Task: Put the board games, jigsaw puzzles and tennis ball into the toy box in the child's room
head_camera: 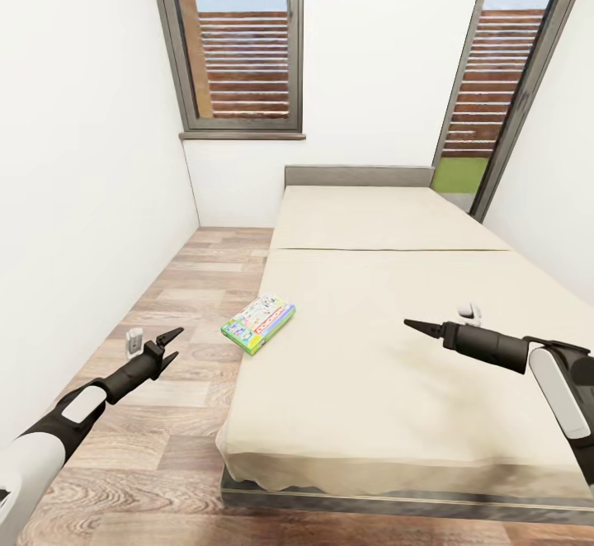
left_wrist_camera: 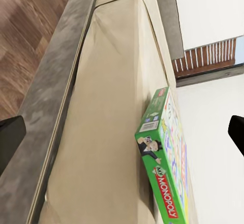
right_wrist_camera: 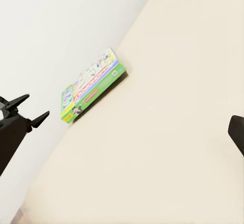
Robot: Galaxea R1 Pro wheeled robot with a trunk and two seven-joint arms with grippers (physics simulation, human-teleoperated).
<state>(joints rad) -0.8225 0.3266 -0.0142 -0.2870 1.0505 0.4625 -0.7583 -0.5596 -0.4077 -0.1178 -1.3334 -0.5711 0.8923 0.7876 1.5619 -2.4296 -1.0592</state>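
Left hand [head_camera: 171, 347]: the black two-fingered left hand is hovering over the wood plank floor [head_camera: 165, 298] beside the bed, its fingers spread wide and holding nothing.
Right hand [head_camera: 419, 327]: the black right hand is hovering over the bed's sheet; its fingers are spread wide open, though seen edge-on in the head view. It is carrying nothing.
Board game [head_camera: 258, 323]: the flat rectangular green-edged box with a white printed top and a red "Monopoly" band is lying flat on the low beige-sheeted bed [head_camera: 396, 298], at its left edge and slightly overhanging it.
Relative to hands: the box is sitting between the two hands, nearer the left one, apart from both and touched by neither.
Count: one board game, one bed, two hands, two tall grey-framed windows [head_camera: 239, 43].
Look of the game: in the left wrist view [left_wrist_camera: 165, 168] its green side is showing a cartoon man and white-on-red lettering; in the right wrist view [right_wrist_camera: 91, 84] the top is showing colourful squares.
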